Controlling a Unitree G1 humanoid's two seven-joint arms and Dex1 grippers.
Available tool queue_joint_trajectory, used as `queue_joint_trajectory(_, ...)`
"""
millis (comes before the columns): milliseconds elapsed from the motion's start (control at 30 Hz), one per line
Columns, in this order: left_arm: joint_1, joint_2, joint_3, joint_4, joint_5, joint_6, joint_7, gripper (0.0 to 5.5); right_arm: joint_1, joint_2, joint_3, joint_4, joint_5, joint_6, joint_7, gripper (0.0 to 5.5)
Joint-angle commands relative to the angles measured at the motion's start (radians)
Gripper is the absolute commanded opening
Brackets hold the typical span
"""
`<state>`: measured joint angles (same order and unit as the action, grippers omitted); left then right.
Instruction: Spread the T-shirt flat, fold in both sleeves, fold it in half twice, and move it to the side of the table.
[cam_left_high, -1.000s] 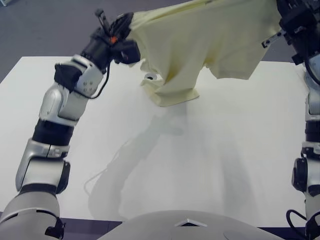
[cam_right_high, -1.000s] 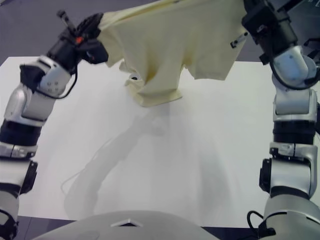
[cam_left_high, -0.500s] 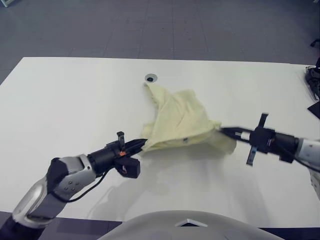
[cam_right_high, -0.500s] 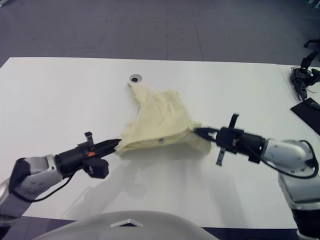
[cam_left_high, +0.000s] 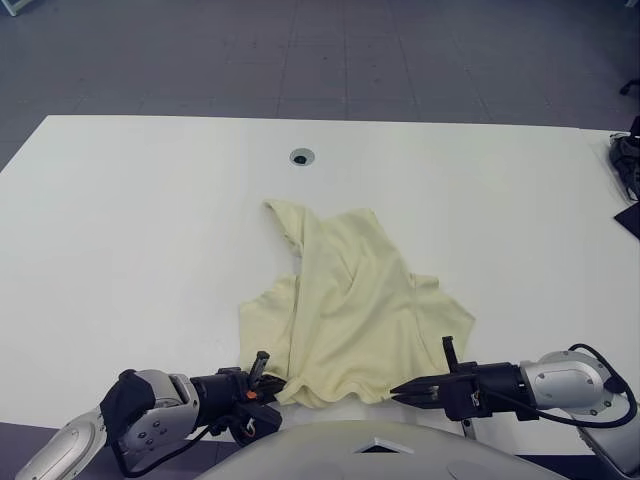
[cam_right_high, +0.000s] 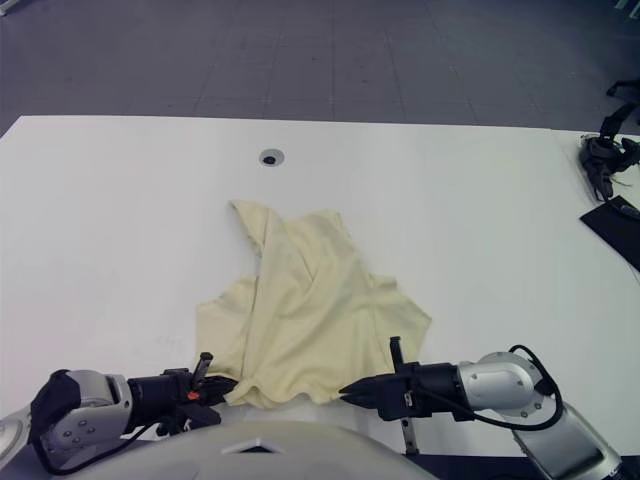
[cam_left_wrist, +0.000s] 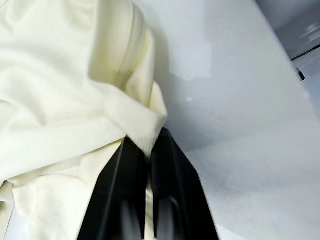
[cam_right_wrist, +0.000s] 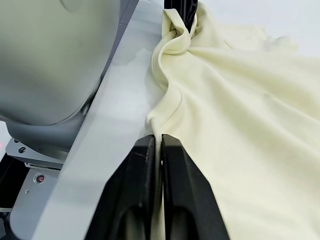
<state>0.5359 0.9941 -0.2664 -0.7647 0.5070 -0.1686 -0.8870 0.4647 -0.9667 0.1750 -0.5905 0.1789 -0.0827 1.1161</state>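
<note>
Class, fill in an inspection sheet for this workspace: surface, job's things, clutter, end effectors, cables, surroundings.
Surface: white table, with a round grommet hole near its far edge.
Job's things: pale yellow T-shirt, rumpled and folded over itself, near the front edge.
Clutter: flat black item at the table's right edge.
End effectors: left end effector and right end effector each shut on the shirt's near edge.
Cables: black bundle at the far right.
Surroundings: grey tiled floor.

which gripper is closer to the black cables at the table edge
Right. The right gripper pinches the shirt's near hem on the cables' side; the left gripper pinches the hem farther left.
</note>
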Motion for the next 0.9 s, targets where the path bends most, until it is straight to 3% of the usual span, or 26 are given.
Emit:
queue_joint_trajectory(33, -0.010, -0.035, -0.017, 0.015, 0.000, 0.033, -0.012, 0.44, 0.007, -0.015, -0.013, 0.019, -0.006, -0.010, 0.003, 1.00)
queue_joint_trajectory(300, -0.020, -0.019, 0.081, 0.001, -0.272, 0.127, -0.088, 1.66, -0.029, 0.027, -0.071, 0.006, 0.112, 0.055, -0.036, 2.20)
queue_joint_trajectory(600, -0.045, -0.005, 0.311, 0.045, -0.620, 0.237, -0.157, 3.15, -0.086, 0.030, -0.218, 0.102, 0.192, 0.069, -0.041, 3.62)
queue_joint_trajectory(733, -0.197, -0.042, 0.292, 0.164, -0.582, 0.255, -0.090, 3.81, -0.155, 0.044, -0.225, 0.200, 0.114, 0.038, -0.083, 4.26)
queue_joint_trajectory(900, -0.410, -0.162, 0.152, 0.369, -0.378, 0.220, 0.073, 4.56, -0.249, 0.049, -0.212, 0.328, -0.046, -0.036, -0.157, 4.98)
